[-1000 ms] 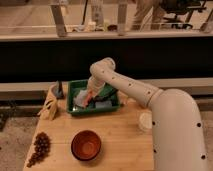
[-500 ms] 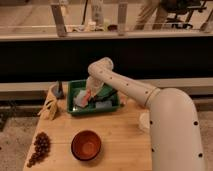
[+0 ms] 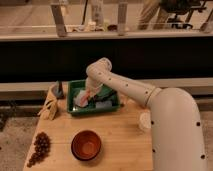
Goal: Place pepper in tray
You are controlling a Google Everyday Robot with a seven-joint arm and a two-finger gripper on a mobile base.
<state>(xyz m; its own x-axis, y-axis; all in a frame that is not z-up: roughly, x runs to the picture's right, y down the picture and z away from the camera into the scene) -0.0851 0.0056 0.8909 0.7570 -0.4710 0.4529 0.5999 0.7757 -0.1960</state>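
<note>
While my arm keeps nearly the same bend it had a second ago, my gripper (image 3: pixel 91 99) stays raised over the tray (image 3: pixel 73 88), reaching down from the rounded joint above the tray's middle. The pepper (image 3: pixel 86 94) shows as a small orange-red patch right against the gripper on its left side, within the tray's rim and toward its left half. Across the earlier frames that patch has crept only a touch to the left and towards the back, so little that I would call it almost unmoved. Whether my gripper is clamped on the pepper, or spread and only beside it, I cannot tell, since the wrist covers that part. Pale blue-white items (image 3: pixel 103 104) lie in the tray below the gripper, one to the left front and one to the right, and they sit as they did before. The tray itself rests at the back of the wooden table (image 3: pixel 117 145) and has not shifted. Nearer the camera, the round brown bowl (image 3: pixel 86 145) stands well apart from the tray, in the same spot as earlier. A dark cluster (image 3: pixel 39 148) lies at the table's left front corner. A yellowish object (image 3: pixel 50 107) sits just left of the tray, with a small dark upright thing (image 3: pixel 59 90) behind it. A pale round item (image 3: pixel 145 122) rests at the right edge beside my arm.
</note>
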